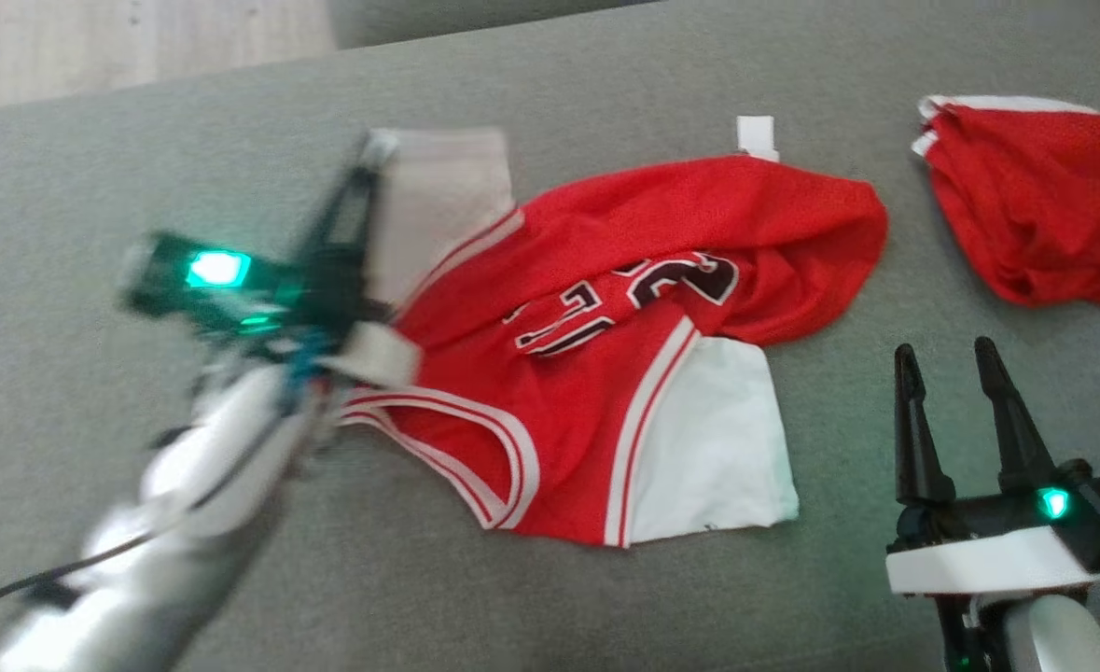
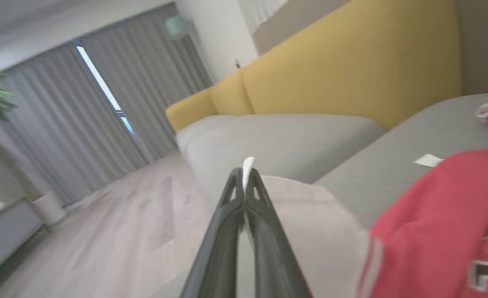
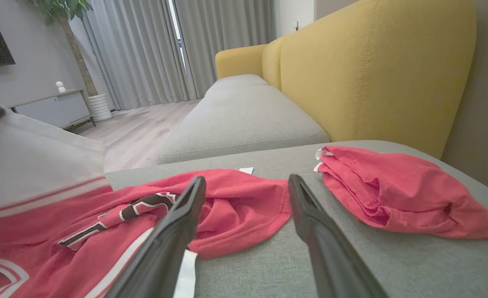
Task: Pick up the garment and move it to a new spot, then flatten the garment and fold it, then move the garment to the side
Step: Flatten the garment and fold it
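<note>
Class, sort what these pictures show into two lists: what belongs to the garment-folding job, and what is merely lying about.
Job in hand:
red and white jersey
left gripper, fingers shut on the jersey's white corner
right gripper, fingers open

Lying about:
crumpled red cloth
small white slip

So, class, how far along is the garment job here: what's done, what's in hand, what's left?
Done: nothing clear; the red jersey lies crumpled on the grey cushion. In hand: the left gripper has its fingers shut on the jersey's white sleeve, raised. The right gripper is open, holding nothing. Left: moving, flattening, folding, setting aside.
</note>
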Robot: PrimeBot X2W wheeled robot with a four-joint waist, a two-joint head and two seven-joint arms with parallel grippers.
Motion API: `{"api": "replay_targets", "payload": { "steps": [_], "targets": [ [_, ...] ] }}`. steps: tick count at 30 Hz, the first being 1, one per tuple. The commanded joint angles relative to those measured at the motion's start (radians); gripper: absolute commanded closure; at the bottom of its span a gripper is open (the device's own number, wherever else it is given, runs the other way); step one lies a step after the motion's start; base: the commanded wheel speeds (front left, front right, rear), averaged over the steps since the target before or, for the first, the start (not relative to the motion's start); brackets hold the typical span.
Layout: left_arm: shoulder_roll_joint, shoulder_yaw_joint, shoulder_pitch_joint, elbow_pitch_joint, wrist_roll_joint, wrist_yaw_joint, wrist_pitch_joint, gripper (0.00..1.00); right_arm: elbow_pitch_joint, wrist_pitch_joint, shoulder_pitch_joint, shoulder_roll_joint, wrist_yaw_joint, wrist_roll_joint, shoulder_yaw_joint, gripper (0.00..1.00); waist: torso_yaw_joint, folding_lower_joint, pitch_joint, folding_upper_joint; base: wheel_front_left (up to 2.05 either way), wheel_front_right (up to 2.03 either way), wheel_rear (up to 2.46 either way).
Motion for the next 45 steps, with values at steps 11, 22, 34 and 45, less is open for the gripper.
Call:
{"api": "replay_targets", "payload": {
  "steps": [11,22,34,45],
  "targets": [
    [0.370,0.264,0.237,-0.404,-0.101,0.188,0.049,1.00,-0.009,-0.011,-0.007,-0.019,0.008,0.041,0.003,0.00,0.080,0.0000,-0.006,0.0000,0.00,0.00,0.00],
    [0.377,0.283,0.327,-0.489,-0.167,0.205,0.076,1.00,0.148,-0.004,-0.168,-0.114,0.008,0.191,0.081,0.00,0.126,0.0000,0.043,0.0000,0.00,0.00,0.00],
    [0.289,0.197,0.198,-0.437,-0.137,0.124,0.069,1.00,0.501,0.402,-0.614,-0.271,0.008,0.447,0.259,0.00,0.224,0.0000,0.095,0.0000,0.00,0.00,0.00],
    [0.228,0.150,0.107,-0.370,-0.121,0.071,0.051,1.00,0.720,0.449,-0.824,-0.338,0.008,0.478,0.470,0.00,0.281,0.0000,0.153,0.0000,0.00,0.00,0.00]
  ]
}}
